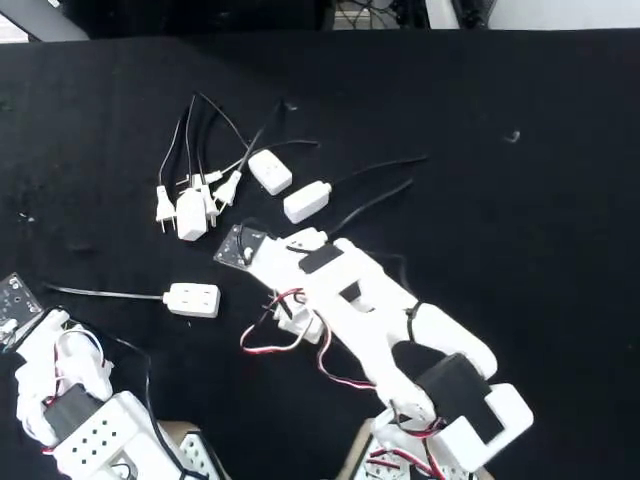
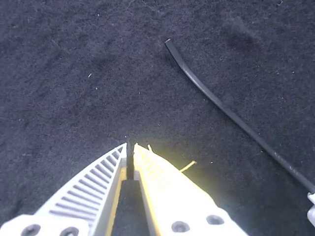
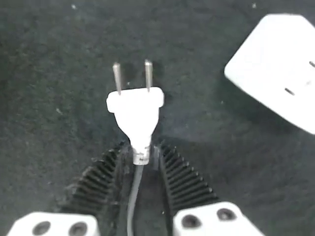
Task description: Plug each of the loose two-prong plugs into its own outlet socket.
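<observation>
One plug (image 3: pixel 135 110) sits pinched in the right hand (image 3: pixel 140 151), outlet block (image 3: pixel 275 73) beside it cut off; left hand (image 2: pixel 130 147) pressed together.

Arm stretched forward, the right gripper (image 3: pixel 141 148) pinches a plug (image 3: pixel 135 105) — the left gripper (image 2: pixel 130 146) closed, arm folded back.

Right wrist view: socket block (image 3: pixel 275 73) cut by the frame edge, slots partly lost. The plug (image 3: pixel 135 110) has a cord that vanishes between the right pincer (image 3: pixel 141 150) fingers.

Left wrist view: black cord (image 2: pixel 221 108) runs out of frame. The white bit (image 2: pixel 311 209) at its end is unidentifiable (mostly cropped).

High view: plug cluster (image 1: pixel 190 215) at 9 o'clock is tangled, cord pairings unreadable. Left arm (image 1: pixel 70 400) at 8 o'clock is cropped.
</observation>
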Robot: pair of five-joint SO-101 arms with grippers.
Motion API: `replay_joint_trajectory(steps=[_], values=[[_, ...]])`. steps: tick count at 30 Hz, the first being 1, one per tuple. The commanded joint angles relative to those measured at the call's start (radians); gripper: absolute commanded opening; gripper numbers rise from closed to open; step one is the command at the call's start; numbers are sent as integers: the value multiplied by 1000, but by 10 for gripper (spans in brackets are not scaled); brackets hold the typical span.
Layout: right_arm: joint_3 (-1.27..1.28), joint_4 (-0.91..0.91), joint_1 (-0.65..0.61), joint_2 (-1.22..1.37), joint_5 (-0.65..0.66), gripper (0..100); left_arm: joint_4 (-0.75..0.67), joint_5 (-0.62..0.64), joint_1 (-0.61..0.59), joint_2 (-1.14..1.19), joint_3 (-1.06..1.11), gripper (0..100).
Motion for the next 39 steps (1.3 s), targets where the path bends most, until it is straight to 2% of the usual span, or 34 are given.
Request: replay_joint_trajectory(steps=[1,4,7,15,17,20,23,29,34,39], values=[[-74,152,11,-124,15,10,2,2,-2,-11,13,33],[-165,302,-17,-308,15,11,14,-17,50,-11,-84,33],[-217,315,-25,-469,15,11,21,-26,160,-11,-239,31],[-119,54,-25,-544,-44,11,-110,215,733,-3,-513,30],[-110,40,-26,-545,-49,11,-133,267,875,-3,-530,31],[-104,38,-26,-545,-49,11,-186,281,1036,-2,-515,30],[-105,40,-26,-545,-49,11,-245,282,1096,-2,-479,30],[-108,44,-31,-547,-51,11,-325,285,1124,38,-401,30],[-110,74,-54,-547,-58,11,-394,287,1124,226,-441,30],[-120,72,-44,-547,-77,11,-399,287,1124,397,-530,30]])
